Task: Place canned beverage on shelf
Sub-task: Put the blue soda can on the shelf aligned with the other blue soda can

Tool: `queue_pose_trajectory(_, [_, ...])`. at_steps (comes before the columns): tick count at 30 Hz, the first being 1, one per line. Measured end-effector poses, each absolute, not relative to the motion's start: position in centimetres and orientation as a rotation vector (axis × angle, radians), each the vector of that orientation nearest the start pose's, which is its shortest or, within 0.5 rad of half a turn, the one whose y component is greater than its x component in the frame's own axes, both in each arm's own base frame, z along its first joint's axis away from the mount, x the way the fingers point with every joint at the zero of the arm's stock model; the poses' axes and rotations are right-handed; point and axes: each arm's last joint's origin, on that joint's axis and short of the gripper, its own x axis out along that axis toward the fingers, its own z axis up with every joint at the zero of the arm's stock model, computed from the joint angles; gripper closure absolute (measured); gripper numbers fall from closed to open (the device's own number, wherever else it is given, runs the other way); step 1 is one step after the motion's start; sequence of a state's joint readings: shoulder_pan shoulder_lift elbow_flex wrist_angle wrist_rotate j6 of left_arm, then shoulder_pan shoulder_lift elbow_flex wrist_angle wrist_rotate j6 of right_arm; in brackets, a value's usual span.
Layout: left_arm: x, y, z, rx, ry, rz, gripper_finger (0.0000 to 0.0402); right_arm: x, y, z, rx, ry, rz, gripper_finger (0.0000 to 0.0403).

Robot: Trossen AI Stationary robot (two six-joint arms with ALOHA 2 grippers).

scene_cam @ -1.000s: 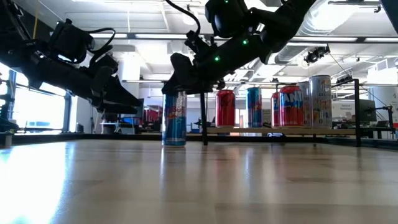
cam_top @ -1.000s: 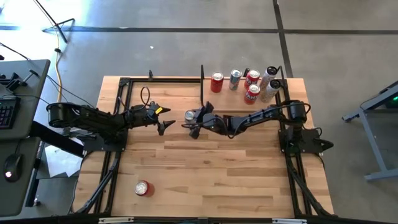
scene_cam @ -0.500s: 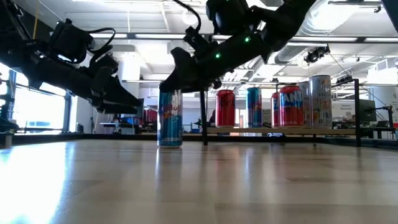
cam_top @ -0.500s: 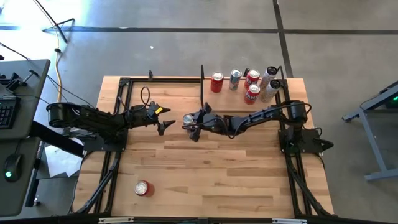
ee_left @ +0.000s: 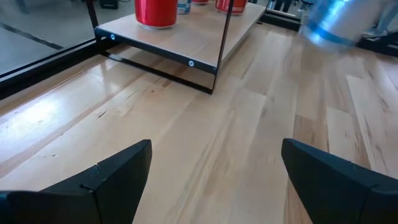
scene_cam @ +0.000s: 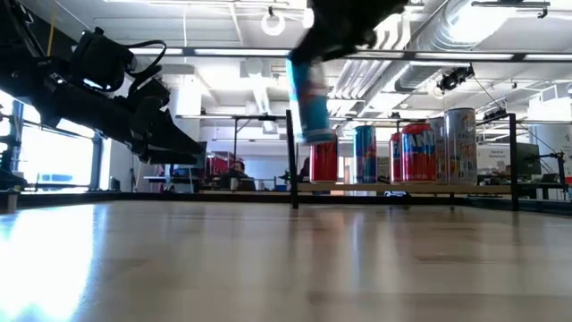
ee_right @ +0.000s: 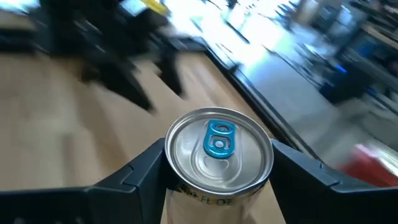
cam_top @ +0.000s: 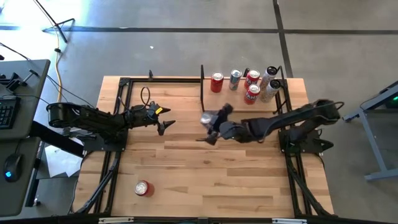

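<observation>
Fingers [ee_right: 217,171] of my right arm clamp the blue can [ee_right: 219,149] below its rim. From above, it hangs over the surface [cam_top: 205,174], near the shelf [cam_top: 245,106]. Low view: lifted, tilted. Smooth, thin-walled, probably slippery; grip near the top. Left fingers [ee_left: 214,171] spread, empty.

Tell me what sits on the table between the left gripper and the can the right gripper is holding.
Nothing: in the high view, only bare tabletop separates the open left gripper from the blue can lifted in the right gripper.
</observation>
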State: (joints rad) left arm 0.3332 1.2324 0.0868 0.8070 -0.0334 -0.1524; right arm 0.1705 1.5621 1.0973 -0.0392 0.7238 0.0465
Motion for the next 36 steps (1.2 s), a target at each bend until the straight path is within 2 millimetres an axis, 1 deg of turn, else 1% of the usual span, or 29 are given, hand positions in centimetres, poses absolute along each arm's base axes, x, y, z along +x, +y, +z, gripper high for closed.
queue_pose_trajectory(2, [16.9, 6.0, 12.2, -0.200, 0.308, 0.388, 0.0053, 32.6, 3.6, 27.2, -0.178, 0.510, -0.620, 0.0182])
queue_pose_trajectory(6, [16.9, 6.0, 12.2, -0.200, 0.308, 0.388, 0.0053, 30.3, 2.1, 27.7, -0.168, 0.597, -0.742, 0.0182])
queue_pose_trajectory(12, [16.9, 6.0, 12.2, -0.200, 0.308, 0.388, 0.0053, 28.6, -0.6, 28.3, -0.162, 0.661, -0.860, 0.0182])
queue_pose_trajectory(14, [16.9, 6.0, 12.2, -0.201, 0.309, 0.388, 0.0053, 28.0, -1.6, 28.1, -0.159, 0.661, -0.889, 0.0182])
queue_pose_trajectory(17, [16.9, 6.0, 12.2, -0.201, 0.309, 0.388, 0.0053, 26.7, -3.0, 26.7, -0.121, 0.633, -0.859, 0.0182])
queue_pose_trajectory(20, [16.9, 6.0, 12.2, -0.194, 0.309, 0.387, 0.0053, 25.3, -3.8, 25.6, -0.124, 0.560, -0.784, 0.0182])
queue_pose_trajectory(23, [16.9, 6.0, 12.2, -0.193, 0.305, 0.387, 0.0053, 23.9, -5.0, 25.6, -0.136, 0.467, -0.738, 0.0182])
queue_pose_trajectory(28, [16.9, 5.9, 12.2, -0.203, 0.305, 0.382, 0.0053, 21.6, -8.0, 26.1, -0.091, 0.389, -0.739, 0.0182])
queue_pose_trajectory(32, [17.0, 5.7, 12.2, -0.200, 0.306, 0.371, 0.0053, 21.0, -10.1, 25.6, -0.036, 0.385, -0.718, 0.0182])
queue_pose_trajectory(36, [17.0, 5.7, 12.2, -0.200, 0.309, 0.370, 0.0053, 20.9, -11.2, 24.8, -0.027, 0.366, -0.719, 0.0182])
